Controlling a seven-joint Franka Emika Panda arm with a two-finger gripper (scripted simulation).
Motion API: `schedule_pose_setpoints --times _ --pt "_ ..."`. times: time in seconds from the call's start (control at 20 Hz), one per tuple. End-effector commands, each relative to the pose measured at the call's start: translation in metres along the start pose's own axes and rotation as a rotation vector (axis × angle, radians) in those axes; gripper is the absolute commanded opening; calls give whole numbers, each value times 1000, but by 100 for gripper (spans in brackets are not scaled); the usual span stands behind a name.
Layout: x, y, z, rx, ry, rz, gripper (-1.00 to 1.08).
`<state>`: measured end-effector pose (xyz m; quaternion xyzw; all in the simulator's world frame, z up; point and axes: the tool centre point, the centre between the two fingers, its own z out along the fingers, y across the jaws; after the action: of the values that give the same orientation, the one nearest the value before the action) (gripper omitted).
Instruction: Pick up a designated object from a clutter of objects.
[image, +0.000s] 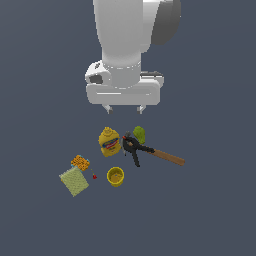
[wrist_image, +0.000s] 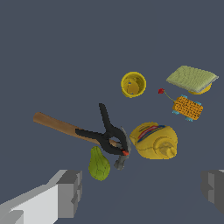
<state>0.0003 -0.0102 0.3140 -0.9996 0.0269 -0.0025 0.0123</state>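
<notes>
While unreadable, a label fronts the mustard bottle (image: 109, 142).

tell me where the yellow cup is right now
In the exterior view the yellow cup stands upright below the mustard bottle, just right of the tiny red piece.

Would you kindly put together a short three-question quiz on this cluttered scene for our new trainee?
1. True or false: the gripper is closed around the yellow cup.
2. Multiple choice: what lies across the wooden-handled tool? A) green sponge B) black clamp C) orange-patterned packet
3. Fill in: the green fruit lies beside the label-bearing ____ bottle.

Key: 1 false, the jaws are open and hold nothing; 2 B; 3 mustard.
</notes>
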Motion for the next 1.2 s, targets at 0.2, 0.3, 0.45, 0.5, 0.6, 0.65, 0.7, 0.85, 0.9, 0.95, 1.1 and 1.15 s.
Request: schedule_pose_setpoints --times 0.2,0.3,0.45,0.5,0.6,0.65,0.7,0.85,0.9,0.95,1.1,1.15 --pt "1 5 -3 3 9 14 100" --pt "1 10 -7 7 19 31 100" --pt "1 16 -13 12 31 48 100" --pt "1 17 -14 13 33 50 100" --pt "1 17 -14 13 34 50 100" --pt "1 17 -14 13 33 49 100" --pt "1 16 -13 12 32 49 100" --pt "5 17 -9 12 31 56 100" --pt "7 17 -7 11 31 60 100" --pt "9 17 -5 11 31 65 100" --pt "18 18 4 10 29 82 100" --pt "21 19 8 9 28 89 100"
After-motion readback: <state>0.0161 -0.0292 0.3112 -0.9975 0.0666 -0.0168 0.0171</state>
